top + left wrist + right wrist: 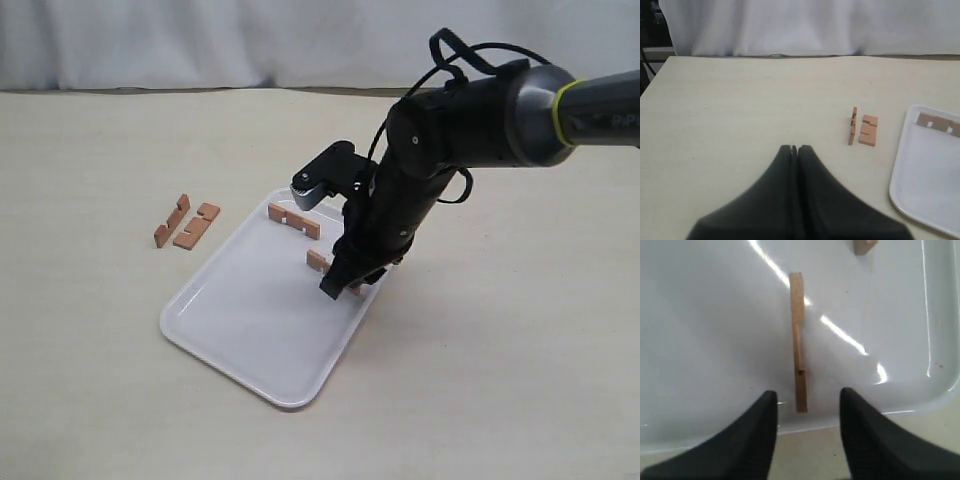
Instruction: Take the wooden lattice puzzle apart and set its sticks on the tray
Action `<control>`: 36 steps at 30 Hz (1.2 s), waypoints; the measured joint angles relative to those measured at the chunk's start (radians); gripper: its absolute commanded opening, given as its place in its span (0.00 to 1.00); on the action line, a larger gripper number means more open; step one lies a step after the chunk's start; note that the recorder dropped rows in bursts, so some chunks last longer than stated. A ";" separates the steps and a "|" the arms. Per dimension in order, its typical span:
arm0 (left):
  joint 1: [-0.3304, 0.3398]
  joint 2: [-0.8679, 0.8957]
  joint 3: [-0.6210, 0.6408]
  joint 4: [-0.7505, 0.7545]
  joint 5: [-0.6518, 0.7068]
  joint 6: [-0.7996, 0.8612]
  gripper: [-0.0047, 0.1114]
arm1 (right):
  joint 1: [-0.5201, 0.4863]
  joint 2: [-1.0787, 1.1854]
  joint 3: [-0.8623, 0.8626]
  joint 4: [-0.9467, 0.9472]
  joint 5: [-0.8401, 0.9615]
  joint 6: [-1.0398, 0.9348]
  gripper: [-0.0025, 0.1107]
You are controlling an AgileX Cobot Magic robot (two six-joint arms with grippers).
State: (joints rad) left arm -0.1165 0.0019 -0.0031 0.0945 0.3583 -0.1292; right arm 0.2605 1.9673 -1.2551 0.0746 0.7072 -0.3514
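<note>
Exterior view, right arm (pixel 470 120) partly hiding stick (pixel 317 260)

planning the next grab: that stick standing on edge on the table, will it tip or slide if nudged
Probably tips easily: the stick stands on its narrow edge, so a sideways nudge should drop it flat like its neighbour. It looks like stiff wood, likely light. On the smooth table it may slide rather than roll.

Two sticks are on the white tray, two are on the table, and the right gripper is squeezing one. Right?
Not quite. The right gripper is open, not squeezing: the right wrist view shows a stick lying on the tray between its spread fingers. The two-and-two count is correct.
</note>
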 measured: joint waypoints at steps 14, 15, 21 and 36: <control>0.000 0.000 0.000 0.000 -0.002 0.000 0.04 | 0.186 0.007 -0.228 -0.274 0.026 0.395 0.54; 0.000 0.000 0.000 0.000 -0.002 0.000 0.04 | 0.206 0.021 -0.250 -0.311 0.024 0.438 0.54; 0.000 0.000 0.000 0.000 -0.002 0.000 0.04 | 0.281 0.146 -0.449 -0.404 -0.003 0.646 0.54; 0.000 0.000 0.000 0.000 -0.002 0.000 0.04 | 0.302 0.419 -0.691 -0.397 -0.145 0.801 0.54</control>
State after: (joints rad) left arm -0.1165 0.0019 -0.0031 0.0945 0.3566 -0.1292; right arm 0.5624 2.3859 -1.9465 -0.3228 0.5620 0.4497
